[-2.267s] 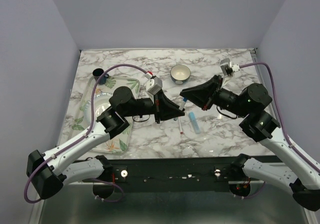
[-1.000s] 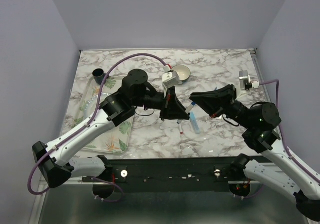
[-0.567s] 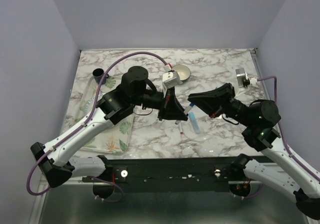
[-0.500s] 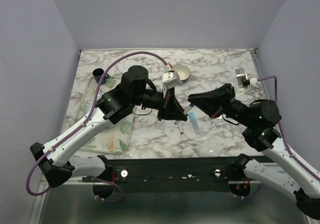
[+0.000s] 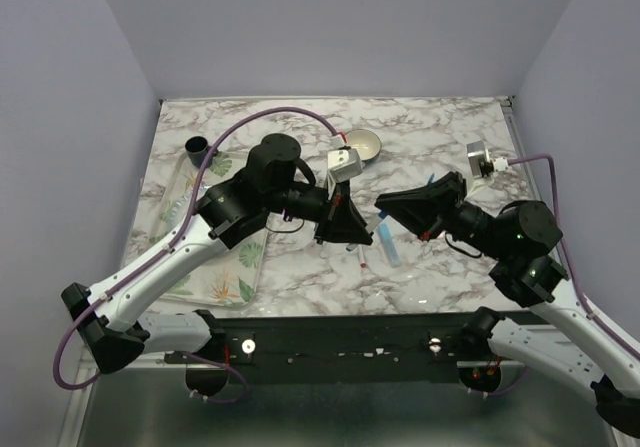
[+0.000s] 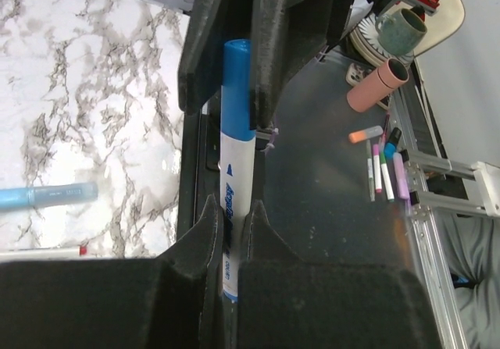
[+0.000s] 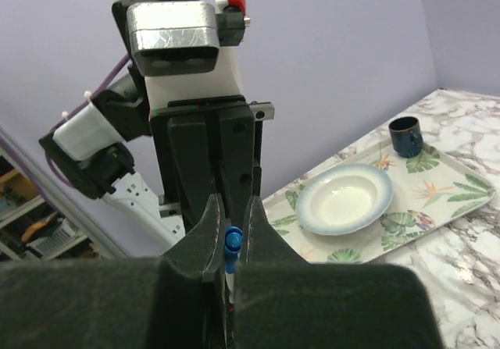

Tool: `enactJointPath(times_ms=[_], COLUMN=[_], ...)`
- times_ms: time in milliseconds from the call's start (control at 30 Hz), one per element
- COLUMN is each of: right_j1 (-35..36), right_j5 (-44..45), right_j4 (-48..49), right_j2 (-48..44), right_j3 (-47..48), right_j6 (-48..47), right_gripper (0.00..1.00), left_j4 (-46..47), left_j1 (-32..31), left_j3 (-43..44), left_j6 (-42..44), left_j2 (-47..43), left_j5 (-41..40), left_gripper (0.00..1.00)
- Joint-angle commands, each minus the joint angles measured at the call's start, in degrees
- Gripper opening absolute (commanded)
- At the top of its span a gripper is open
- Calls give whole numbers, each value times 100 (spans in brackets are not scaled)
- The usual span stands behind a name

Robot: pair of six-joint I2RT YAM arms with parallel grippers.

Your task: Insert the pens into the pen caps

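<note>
Holding: left claw [image 6: 232, 220] pen [image 6: 237, 169] | right claw [image 7: 233, 222] cap [image 7: 232, 241] | marker [image 5: 390, 247] on table [image 5: 450, 137] beneath

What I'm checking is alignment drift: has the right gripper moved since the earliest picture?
Yes. The right gripper has pulled back from the bowl toward the near edge of the table.

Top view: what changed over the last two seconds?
The left gripper turned a little and the right gripper drew back toward the near right. The pen stays held between them, left on its barrel, right on the blue cap. The marker and red-tipped pen are unmoved.
</note>
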Motion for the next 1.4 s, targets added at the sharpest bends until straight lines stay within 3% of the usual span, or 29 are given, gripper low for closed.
enactJointPath(times_ms=[0, 67, 133, 167, 333, 400, 500, 667, 900, 1033, 1267, 1367], right_j1=[506, 506, 506, 506, 506, 506, 506, 506, 506, 506, 506, 506], right_j5=[-262, 614, 1014, 1390, 2043, 2140, 2509, 3122, 4100, 4214, 4408, 4426], right_j4=[-2485, -2450, -2205, -2134, -2018, -2185, -2782, -3441, -4549, -4840, -4946, -5007], right_j2=[-19, -124, -282, -335, -511, -555, -660, -1038, -1240, -1398, -1689, -1680], right_j3=[9, 405, 581, 712, 837, 785, 575, 178, 143, 90, -60, -25], right_j6=[428, 604, 649, 692, 737, 807, 1087, 1464, 2090, 2143, 2108, 2108], right_gripper=[13, 35, 47, 59, 86, 98, 100, 100, 100, 100, 100, 100], left_j4=[2769, 2874, 2945, 2963, 2972, 2753, 2411, 1970, 2355, 2636, 2347, 2339], left_j1=[151, 151, 151, 151, 151, 151, 151, 160, 151, 151, 151, 133], left_j3=[-311, -968, -1392, -1777, -2694, -3018, -3309, -3319, -3547, -3583, -3266, -3275], left_j6=[-130, -235, -279, -297, -675, -982, -1691, -2256, -3671, -3909, -4173, -4322], left_j2=[-354, -669, -873, -1048, -1488, -1594, -1516, -719, 707, 1287, 2280, 2395], left_j5=[-1061, -1166, -1246, -1290, -1711, -2331, -3342, -3970, -4172, -4313, -4305, -4322], left_gripper=[0, 0, 0, 0, 0, 2, 7, 7, 3, 4, 7, 14])
